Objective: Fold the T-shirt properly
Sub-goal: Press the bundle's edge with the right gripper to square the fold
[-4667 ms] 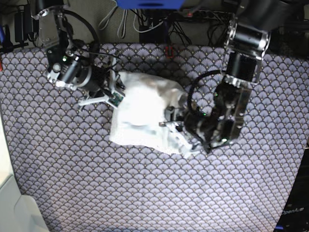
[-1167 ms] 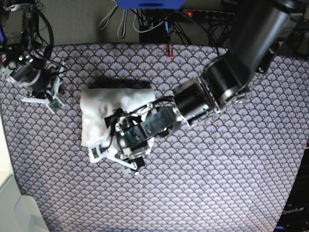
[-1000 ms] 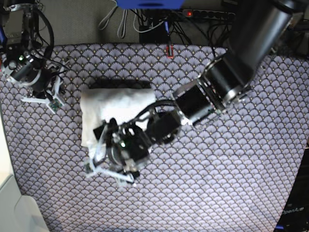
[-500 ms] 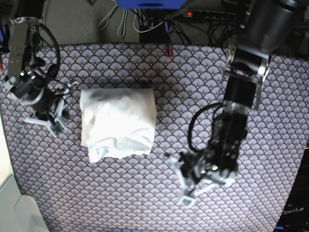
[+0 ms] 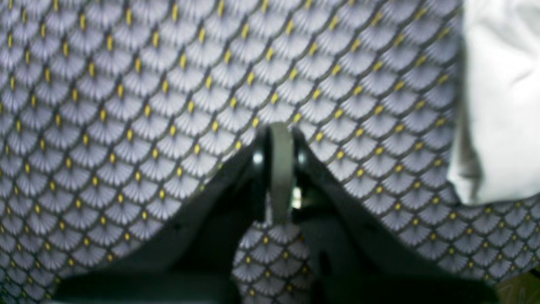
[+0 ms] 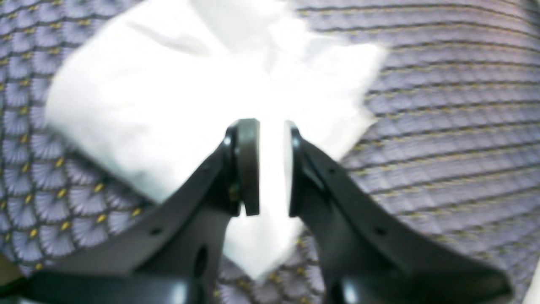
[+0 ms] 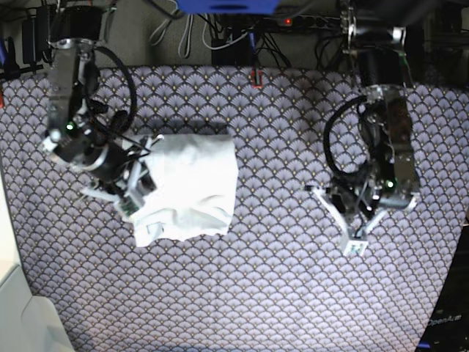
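Now you see the T-shirt [image 7: 187, 187] folded into a compact bundle on the patterned cloth [image 7: 278, 279], its long axis running from the cables [image 7: 220, 33] toward you. Your right gripper [image 6: 265, 166] hovers at its edge, jaws slightly apart, holding nothing. Your left gripper [image 5: 280, 169] is closed and empty, well apart from the T-shirt.

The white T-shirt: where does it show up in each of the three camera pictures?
Base view: the T-shirt lies folded left of centre.
Left wrist view: only its edge shows, at the right border.
Right wrist view: it fills the upper middle, behind the gripper tips.
Shared landmark: the purple fan-patterned cloth under everything.
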`<state>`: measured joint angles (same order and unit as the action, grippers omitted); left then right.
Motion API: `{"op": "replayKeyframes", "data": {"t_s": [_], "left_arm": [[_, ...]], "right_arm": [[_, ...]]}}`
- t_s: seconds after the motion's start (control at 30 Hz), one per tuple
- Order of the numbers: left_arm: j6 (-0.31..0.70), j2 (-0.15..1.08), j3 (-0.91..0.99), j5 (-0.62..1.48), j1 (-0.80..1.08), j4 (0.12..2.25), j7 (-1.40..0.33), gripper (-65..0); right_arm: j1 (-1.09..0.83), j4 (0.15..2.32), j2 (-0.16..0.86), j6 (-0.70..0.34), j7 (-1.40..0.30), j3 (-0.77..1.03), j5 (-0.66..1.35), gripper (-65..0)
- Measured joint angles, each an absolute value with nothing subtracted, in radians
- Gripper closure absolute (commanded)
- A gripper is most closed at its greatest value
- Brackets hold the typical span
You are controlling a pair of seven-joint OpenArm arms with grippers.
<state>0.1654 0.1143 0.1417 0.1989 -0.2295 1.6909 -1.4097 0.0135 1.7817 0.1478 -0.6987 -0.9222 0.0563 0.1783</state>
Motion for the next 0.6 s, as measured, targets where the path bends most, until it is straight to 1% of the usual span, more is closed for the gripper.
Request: {"op": "replayKeyframes", "data": {"t_s": [0.07,0.23,0.37,0.5,0.6], "left_arm": [[0.164,0.113,0.163,0.199,-0.211,1.691,-1.404,-0.3],[0.165,0.116,0.181,0.198,-0.175,1.691,-1.414,-0.3],[0.165,0.181,0.179,0.208,-0.18,1.691,-1.403,-0.3],[0.164,0.237,0.182,0.205,-0.143,1.701,-1.399,-0.3],[0.165,0.247,0.183,0.209,-0.102,1.722,-1.409,-0.3]], "right_arm": [[0.01,1.703,0.15,-0.699,-0.915,0.052,0.17,-7.8],[-0.016,1.606,0.181,-0.698,-0.754,0.063,0.179,-7.8],[-0.035,1.618,0.203,-0.699,-0.742,0.059,0.183,-7.8],[-0.03,1.725,0.215,-0.698,-0.776,0.059,0.156,-8.1],[0.03,1.759,0.198,-0.697,-0.77,0.041,0.162,-8.1]]}}
